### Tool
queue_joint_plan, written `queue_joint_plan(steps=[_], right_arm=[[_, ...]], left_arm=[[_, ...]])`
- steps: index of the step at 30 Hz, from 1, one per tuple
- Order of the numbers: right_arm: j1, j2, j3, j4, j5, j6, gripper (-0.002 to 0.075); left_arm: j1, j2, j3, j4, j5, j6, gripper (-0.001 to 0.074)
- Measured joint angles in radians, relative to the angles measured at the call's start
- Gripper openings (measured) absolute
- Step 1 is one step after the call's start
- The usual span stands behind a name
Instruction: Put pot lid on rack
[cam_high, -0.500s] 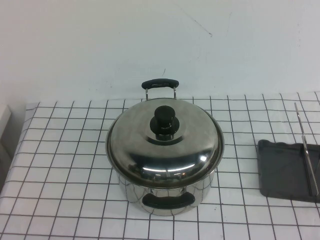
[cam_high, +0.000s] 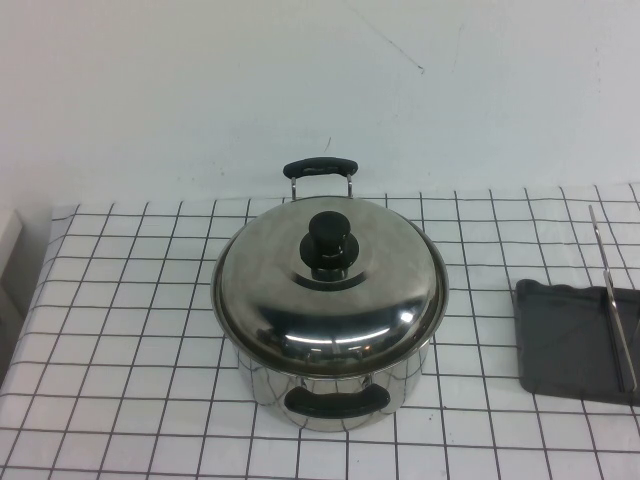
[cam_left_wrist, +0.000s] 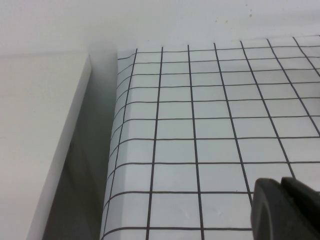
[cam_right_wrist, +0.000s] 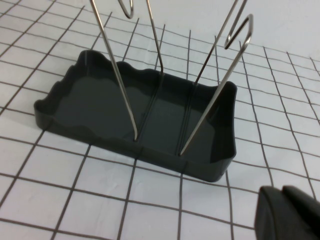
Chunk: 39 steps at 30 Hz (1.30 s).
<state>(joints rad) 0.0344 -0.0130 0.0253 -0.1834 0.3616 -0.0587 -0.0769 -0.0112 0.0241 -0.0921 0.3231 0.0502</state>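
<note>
The shiny domed pot lid (cam_high: 330, 290) with its black knob (cam_high: 330, 243) sits on the steel pot (cam_high: 335, 390) at the table's middle. The rack (cam_high: 575, 340), thin wire uprights on a dark grey tray, stands at the right edge; it fills the right wrist view (cam_right_wrist: 150, 120). Neither arm shows in the high view. My left gripper (cam_left_wrist: 283, 186) is shut and empty over the gridded cloth near the table's left edge. My right gripper (cam_right_wrist: 284, 194) is shut and empty just in front of the rack's tray.
The pot has black handles at the back (cam_high: 320, 166) and front (cam_high: 335, 400). A white block (cam_left_wrist: 40, 140) stands beside the table's left edge, with a gap between them. A white wall rises behind the table.
</note>
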Motion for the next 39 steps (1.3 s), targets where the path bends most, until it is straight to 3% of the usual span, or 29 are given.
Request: queue_joint_plan(steps=[18, 21, 26, 28, 35, 39], right_arm=[[0.0, 0.0, 0.0, 0.0, 0.0, 0.0, -0.0003], [0.0, 0.0, 0.0, 0.0, 0.0, 0.0, -0.0003], [0.0, 0.0, 0.0, 0.0, 0.0, 0.0, -0.0003], [0.0, 0.0, 0.0, 0.0, 0.0, 0.0, -0.0003], [0.0, 0.0, 0.0, 0.0, 0.0, 0.0, -0.0003], [0.0, 0.0, 0.0, 0.0, 0.0, 0.0, -0.0003]], left_arm=[[0.0, 0.0, 0.0, -0.018, 0.0, -0.002, -0.0003], [0.0, 0.0, 0.0, -0.155, -0.011, -0.022, -0.0003], [0.0, 0.0, 0.004, -0.616, -0.064, -0.128, -0.0003], [0.0, 0.0, 0.004, -0.711, -0.113, -0.132, -0.0003], [0.0, 0.0, 0.004, -0.785, -0.183, -0.126, -0.0003], [0.0, 0.0, -0.013, -0.796, -0.101, 0.001, -0.0003]])
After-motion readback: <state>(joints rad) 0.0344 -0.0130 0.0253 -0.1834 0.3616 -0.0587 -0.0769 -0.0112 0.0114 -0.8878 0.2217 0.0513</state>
